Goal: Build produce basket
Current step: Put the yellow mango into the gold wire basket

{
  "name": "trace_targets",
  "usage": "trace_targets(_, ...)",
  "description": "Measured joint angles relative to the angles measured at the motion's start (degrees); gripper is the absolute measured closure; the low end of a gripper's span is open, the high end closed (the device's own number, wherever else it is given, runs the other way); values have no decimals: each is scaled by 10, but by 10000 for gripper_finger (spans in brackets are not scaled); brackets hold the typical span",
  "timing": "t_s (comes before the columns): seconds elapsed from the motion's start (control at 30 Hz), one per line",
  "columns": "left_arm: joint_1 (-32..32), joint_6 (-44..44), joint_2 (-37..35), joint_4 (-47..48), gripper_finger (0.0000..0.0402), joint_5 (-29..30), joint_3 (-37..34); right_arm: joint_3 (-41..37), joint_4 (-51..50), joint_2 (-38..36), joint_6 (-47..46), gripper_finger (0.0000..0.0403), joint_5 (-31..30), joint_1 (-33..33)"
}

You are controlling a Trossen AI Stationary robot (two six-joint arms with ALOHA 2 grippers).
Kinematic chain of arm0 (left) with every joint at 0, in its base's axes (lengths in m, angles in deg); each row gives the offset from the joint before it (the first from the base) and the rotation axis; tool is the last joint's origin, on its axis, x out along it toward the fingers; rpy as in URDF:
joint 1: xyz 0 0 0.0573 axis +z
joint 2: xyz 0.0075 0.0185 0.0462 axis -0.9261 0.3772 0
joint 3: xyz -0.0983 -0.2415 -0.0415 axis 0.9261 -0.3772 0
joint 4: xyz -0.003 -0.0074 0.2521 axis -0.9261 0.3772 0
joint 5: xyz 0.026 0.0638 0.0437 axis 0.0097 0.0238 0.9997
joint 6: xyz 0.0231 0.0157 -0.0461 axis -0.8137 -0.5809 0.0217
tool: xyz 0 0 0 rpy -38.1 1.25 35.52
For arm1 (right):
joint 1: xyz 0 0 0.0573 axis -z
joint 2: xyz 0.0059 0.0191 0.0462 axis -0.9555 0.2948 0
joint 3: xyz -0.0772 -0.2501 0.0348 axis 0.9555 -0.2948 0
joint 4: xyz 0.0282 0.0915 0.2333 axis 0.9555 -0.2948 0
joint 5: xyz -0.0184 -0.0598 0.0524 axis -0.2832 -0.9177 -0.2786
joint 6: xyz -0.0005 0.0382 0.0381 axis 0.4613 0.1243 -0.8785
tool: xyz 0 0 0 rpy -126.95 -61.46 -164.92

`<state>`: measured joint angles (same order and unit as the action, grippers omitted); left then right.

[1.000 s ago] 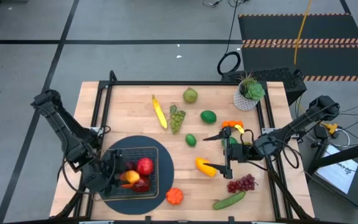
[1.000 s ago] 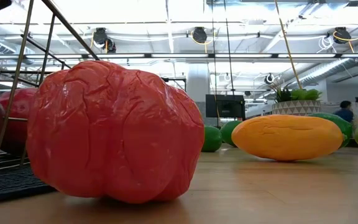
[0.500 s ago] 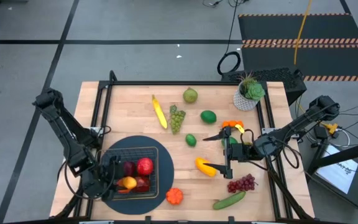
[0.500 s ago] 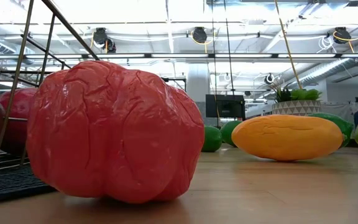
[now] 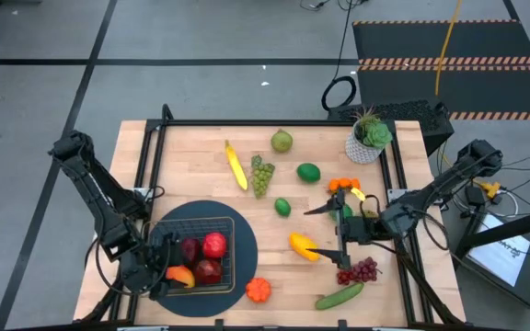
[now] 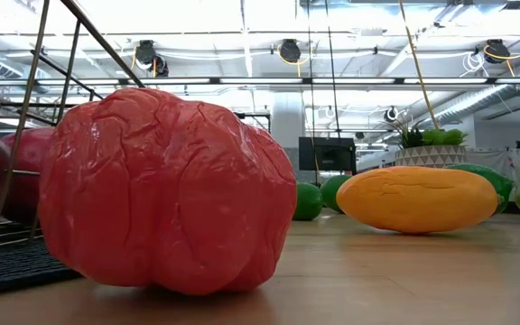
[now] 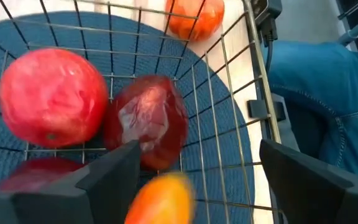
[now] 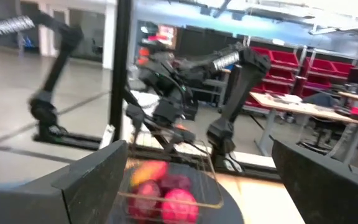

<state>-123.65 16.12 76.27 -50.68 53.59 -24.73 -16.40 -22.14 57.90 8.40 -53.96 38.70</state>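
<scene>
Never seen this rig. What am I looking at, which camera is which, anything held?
Two dark robot arms at a wooden table, filling a wire basket with plastic produce.

High view: straight down. Low view: table height, an orange-red pepper large on the left. The other two are wrist cameras.

The left gripper is at the basket, jaws open, an orange-yellow fruit between them; held or just dropped, I cannot tell. Red apples already lie inside.

The right gripper waits open, holding nothing, over the yellow pepper. Banana, grapes and cucumber remain outside.
</scene>
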Motion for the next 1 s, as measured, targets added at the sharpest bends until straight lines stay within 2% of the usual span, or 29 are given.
trace_targets(0.17, 39, -68, -9, 1, 78, 12, 26, 0, -18, -29, -30, 9, -48, -21)
trace_targets(0.33, 88, -187, -9, 0, 100, 13, 98, 0, -38, -40, -33, 9, -103, -34)
trace_targets(0.43, 111, -260, -9, -1, 114, 26, 146, 0, -44, -39, -35, 9, -106, -35)
trace_targets(0.6, 126, -362, -10, -9, 132, 87, 196, 0, -56, -39, -61, 9, -106, -34)
trace_targets(0.83, 127, -413, -9, -52, 152, 150, 173, 0, -69, -30, -106, 9, -106, -33)
trace_targets(1.0, 136, -406, -9, -52, 154, 159, 158, 0, -69, -1, -124, 9, -104, -24)
